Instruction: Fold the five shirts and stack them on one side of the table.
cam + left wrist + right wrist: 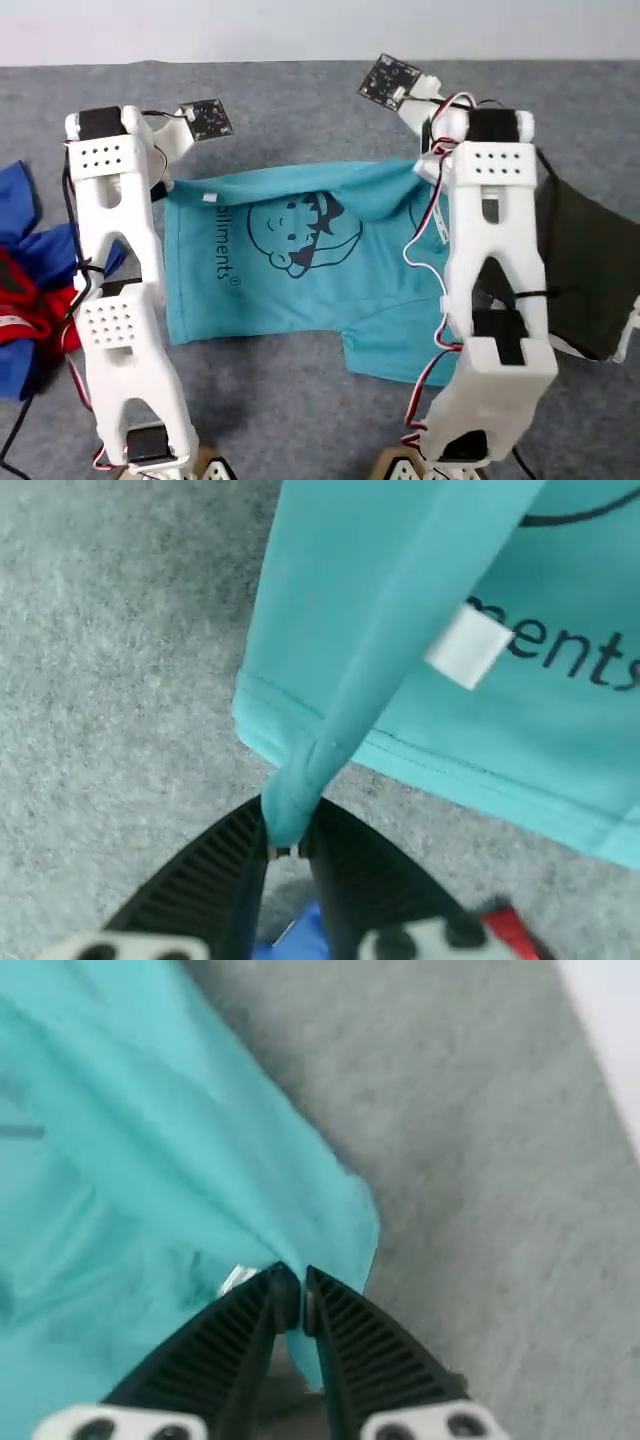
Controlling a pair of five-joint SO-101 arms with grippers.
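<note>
High view: teal printed cotton T-shirt (290, 270) lies open mid-tabletop, its far edge pinched by left gripper (285, 845) and right gripper (295, 1305), so folding looks barely begun; crumpled blue-and-red shirt heap (25, 280) waits at left edge, dark garment (585, 270) at right edge.

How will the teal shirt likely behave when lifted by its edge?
Probably floppy: the teal shirt bunches into a narrow fold where the left gripper pinches its hem. Likely light, since the right gripper holds it by a thin pinch of cloth. It would probably sag between the two holds.
</note>
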